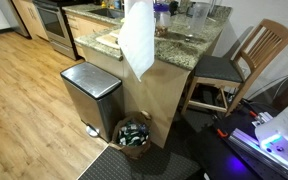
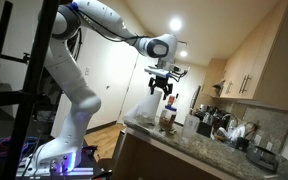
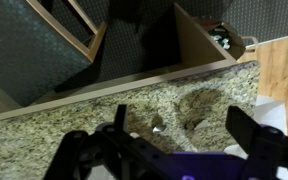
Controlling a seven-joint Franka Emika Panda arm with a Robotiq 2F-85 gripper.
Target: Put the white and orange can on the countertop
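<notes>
The speckled granite countertop [image 3: 104,125] fills about the lower half of the wrist view and also shows in both exterior views [image 1: 179,50] [image 2: 184,148]. My gripper [image 2: 164,84] hangs above the countertop's near end. In the wrist view its two dark fingers [image 3: 184,128] stand wide apart with granite and a small shiny object between them. A small orange-red and white can [image 2: 170,101] shows just below the gripper in an exterior view. I cannot tell whether it touches the fingers or stands behind them. The wrist view does not show the can.
A white sheet [image 1: 136,40] hangs over the counter's end. Jars and glass containers [image 2: 219,125] crowd the counter's far part. A brushed-steel bin [image 1: 89,95], a paper bag of cans [image 1: 134,135] and a wooden chair [image 1: 234,65] stand around the cabinet.
</notes>
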